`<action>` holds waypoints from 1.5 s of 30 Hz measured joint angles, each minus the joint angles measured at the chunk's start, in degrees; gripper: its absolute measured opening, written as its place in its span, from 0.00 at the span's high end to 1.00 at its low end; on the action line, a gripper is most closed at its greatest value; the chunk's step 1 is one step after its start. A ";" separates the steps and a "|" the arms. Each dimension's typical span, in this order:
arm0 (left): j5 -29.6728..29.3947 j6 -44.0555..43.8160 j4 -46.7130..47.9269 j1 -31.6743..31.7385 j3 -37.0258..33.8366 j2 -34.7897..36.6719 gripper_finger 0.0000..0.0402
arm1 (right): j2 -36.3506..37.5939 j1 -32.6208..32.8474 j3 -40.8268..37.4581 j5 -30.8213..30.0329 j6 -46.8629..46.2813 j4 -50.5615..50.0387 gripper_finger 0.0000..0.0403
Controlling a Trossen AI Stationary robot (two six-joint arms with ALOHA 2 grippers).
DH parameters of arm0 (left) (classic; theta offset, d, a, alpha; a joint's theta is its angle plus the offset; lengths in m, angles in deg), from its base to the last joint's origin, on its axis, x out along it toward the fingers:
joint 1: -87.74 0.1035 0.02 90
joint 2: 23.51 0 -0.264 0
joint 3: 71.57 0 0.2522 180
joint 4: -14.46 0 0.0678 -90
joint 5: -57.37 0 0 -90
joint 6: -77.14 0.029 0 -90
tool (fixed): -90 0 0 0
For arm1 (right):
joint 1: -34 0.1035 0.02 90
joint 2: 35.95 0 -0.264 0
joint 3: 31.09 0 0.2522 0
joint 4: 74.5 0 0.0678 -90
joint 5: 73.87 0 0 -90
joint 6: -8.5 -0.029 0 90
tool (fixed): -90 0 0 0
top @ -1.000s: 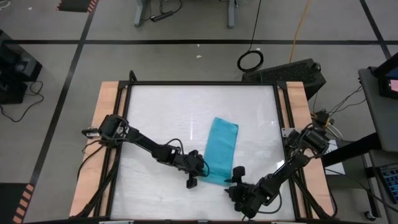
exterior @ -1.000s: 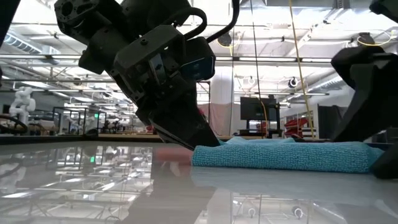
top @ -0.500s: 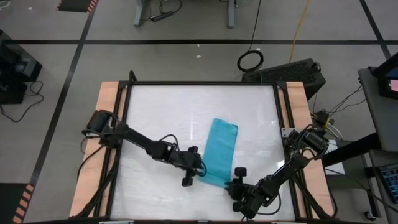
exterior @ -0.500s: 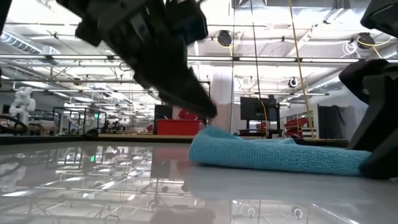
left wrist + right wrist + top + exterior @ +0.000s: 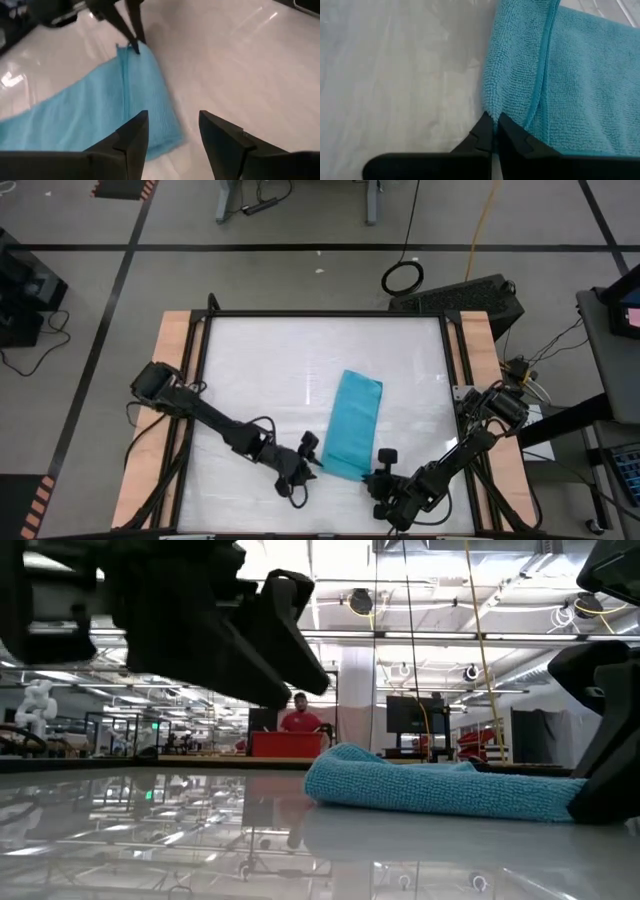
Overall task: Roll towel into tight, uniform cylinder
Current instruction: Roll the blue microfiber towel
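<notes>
The towel [image 5: 354, 425] lies folded flat on the bench [image 5: 260, 360], unrolled. Right end effector [image 5: 493, 131] pinches its six-o'clock corner; left end effector [image 5: 172, 131] stands wide beside it.

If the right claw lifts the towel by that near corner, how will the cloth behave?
Probably floppy: the towel is soft terry, folded and lying flat, so it would likely drape and unfold below the shut right claw. It looks light, and on the glossy white table it may slide rather than stay put.
</notes>
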 joint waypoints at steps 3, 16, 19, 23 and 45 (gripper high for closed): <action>0.07 2.99 -1.99 -0.06 0.02 -2.26 0.55 | 0.36 0.18 -0.02 -0.13 -0.59 0.10 0.99; -5.40 11.00 -7.02 0.88 0.11 -8.44 0.55 | 1.37 0.11 -0.13 1.64 -0.68 2.37 1.00; -5.63 10.50 -6.92 1.54 0.13 -9.14 0.55 | 1.37 0.11 -0.13 1.80 -0.81 2.60 1.00; -2.62 5.65 -6.15 2.86 0.20 -9.23 0.57 | 1.37 0.11 -0.11 1.92 -0.96 2.84 1.00; 25.51 -30.43 -5.11 8.64 2.33 -5.84 0.98 | 7.94 0.94 -0.07 11.56 -14.56 6.05 1.00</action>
